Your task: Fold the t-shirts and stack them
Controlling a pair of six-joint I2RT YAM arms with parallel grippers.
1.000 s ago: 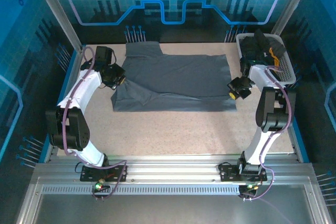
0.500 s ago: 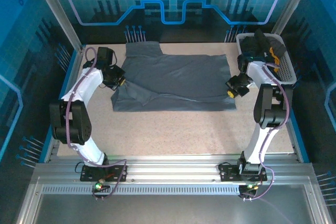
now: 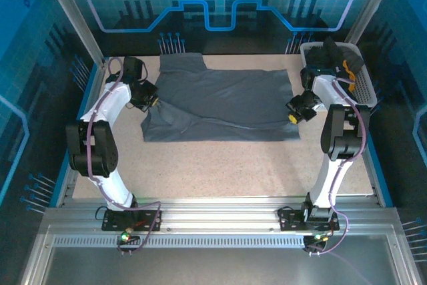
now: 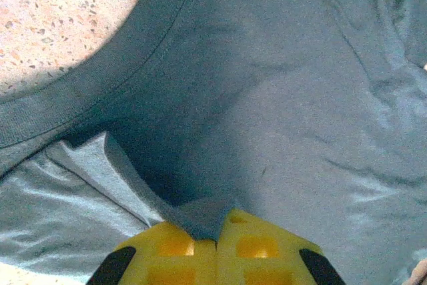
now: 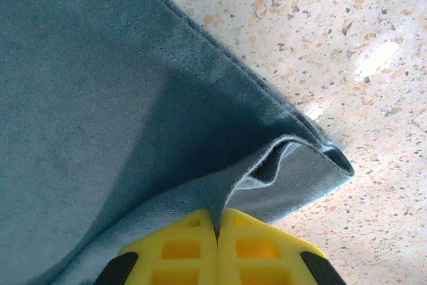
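The grey shirt [image 3: 227, 101] lies spread near the far edge of the tabletop [image 3: 220, 165]; the left claw [image 4: 217, 221] pinches its left side, the right claw [image 5: 217, 215] its right hem.

Slate-grey t-shirt [image 4: 280, 98] — soft matt cloth, table [image 5: 347, 31] — speckled, glossy, fingers [image 5: 260, 248] smooth yellow plastic

Overhead view: cool blue cast from backlit panels [image 3: 220, 5] around my cell; table [image 3: 220, 158] evenly lit, mid-bright. White glare strip on aluminium rail [image 3: 220, 208] by my bases. Corners dark. My left wrist view: soft, grainy, grey t-shirt [image 4: 280, 98] tinted blue, deep shadow just ahead of my yellow fingers [image 4: 267, 248]. My right wrist view: sharper, hem stitching crisp, bright hotspots on speckled table, dark shadow across cloth.
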